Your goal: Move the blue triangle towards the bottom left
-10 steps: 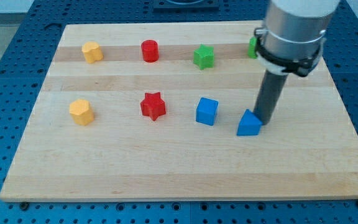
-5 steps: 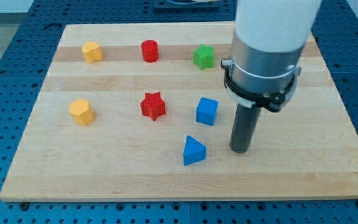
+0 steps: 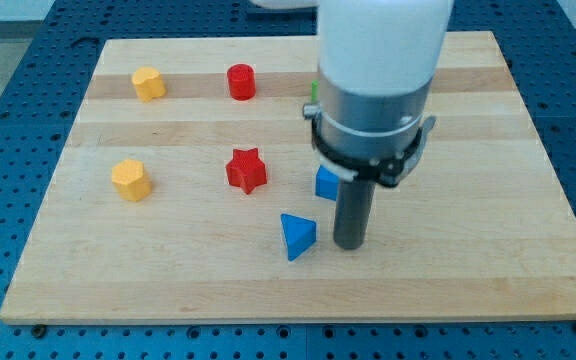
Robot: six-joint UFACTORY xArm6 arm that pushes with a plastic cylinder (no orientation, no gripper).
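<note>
The blue triangle [image 3: 296,236] lies on the wooden board [image 3: 168,270], below the middle and a little right of centre. My tip [image 3: 349,245] rests on the board just to the triangle's right, a small gap apart. The arm's wide body rises above it and hides part of the board behind. A blue cube [image 3: 327,183] sits just above the tip, partly hidden by the arm.
A red star [image 3: 247,169] is up and left of the triangle. A yellow block [image 3: 130,179] sits at the left. Along the top are a yellow block [image 3: 148,83], a red cylinder [image 3: 241,81] and a sliver of a green block [image 3: 313,92] behind the arm.
The blue triangle has slid down and left from beside the blue cube. My tip followed it leftward and downward. The arm now hides the green star.
</note>
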